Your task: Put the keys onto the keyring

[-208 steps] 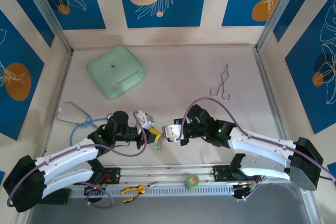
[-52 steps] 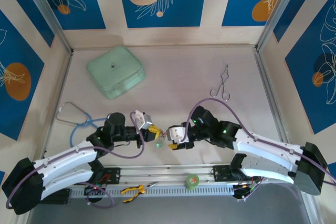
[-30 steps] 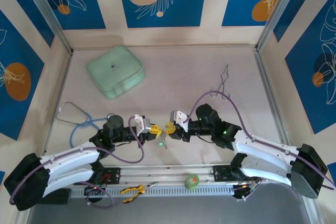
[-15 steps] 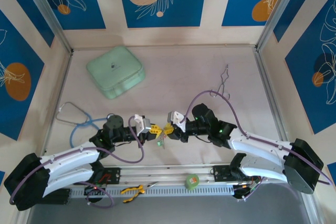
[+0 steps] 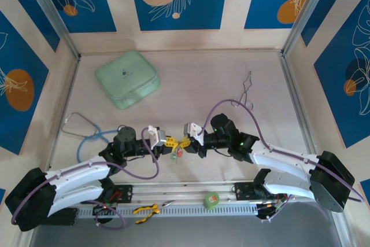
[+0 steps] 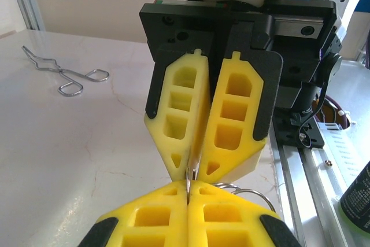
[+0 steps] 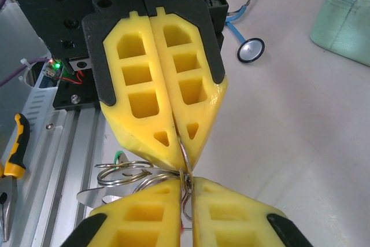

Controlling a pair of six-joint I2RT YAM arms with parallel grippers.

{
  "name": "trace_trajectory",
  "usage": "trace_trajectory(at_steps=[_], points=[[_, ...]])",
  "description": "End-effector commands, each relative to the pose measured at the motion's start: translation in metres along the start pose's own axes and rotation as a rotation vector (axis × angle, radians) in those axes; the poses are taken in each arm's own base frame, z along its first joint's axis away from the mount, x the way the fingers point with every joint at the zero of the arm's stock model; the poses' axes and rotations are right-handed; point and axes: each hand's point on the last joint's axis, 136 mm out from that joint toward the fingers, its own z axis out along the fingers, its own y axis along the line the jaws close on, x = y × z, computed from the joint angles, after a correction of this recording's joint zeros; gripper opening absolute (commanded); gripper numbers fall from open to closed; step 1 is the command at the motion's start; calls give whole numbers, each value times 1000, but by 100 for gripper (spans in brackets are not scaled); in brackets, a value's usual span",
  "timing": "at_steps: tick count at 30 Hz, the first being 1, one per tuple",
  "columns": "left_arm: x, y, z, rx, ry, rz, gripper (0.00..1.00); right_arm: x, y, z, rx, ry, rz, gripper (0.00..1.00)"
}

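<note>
Right wrist view: my left gripper (image 7: 182,155) and right gripper (image 7: 188,186) pinch the keyring (image 7: 130,173) between touching fingertips, seemingly spreading it; next, thread 1 key (image 7: 101,196).

Mint case (image 5: 127,78), stethoscope (image 7: 251,50), forceps (image 5: 247,89)

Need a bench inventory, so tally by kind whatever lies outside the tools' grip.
Mint-green case: 1
Stethoscope: 1
Metal forceps: 1
Green-topped can: 1
Yellow-handled pliers: 1
Total: 5
</note>
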Motion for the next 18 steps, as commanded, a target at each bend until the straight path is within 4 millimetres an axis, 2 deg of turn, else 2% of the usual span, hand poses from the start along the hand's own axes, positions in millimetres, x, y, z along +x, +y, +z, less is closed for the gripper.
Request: trace_trajectory(at_steps=[1, 2, 5, 8, 10, 14, 18], points=[[-11, -13, 0, 73, -49, 18, 0, -26, 3, -1, -26, -80, -56, 5], [-10, -13, 1, 71, -46, 15, 0, -26, 3, -1, -32, -80, -59, 1], [-7, -10, 1, 55, -36, 4, 0, -24, 7, -3, -47, -64, -70, 0], [-2, -3, 1, 13, -4, -10, 15, -18, 6, -5, -45, -24, -84, 0], [1, -1, 0, 2, 33, -8, 20, -14, 7, -7, -47, 12, -96, 0], [8, -3, -3, 3, 113, 10, 20, -7, 9, -11, -67, 84, -114, 0], [11, -5, -4, 20, 171, 25, 16, -6, 11, -12, -101, 146, -122, 0]])
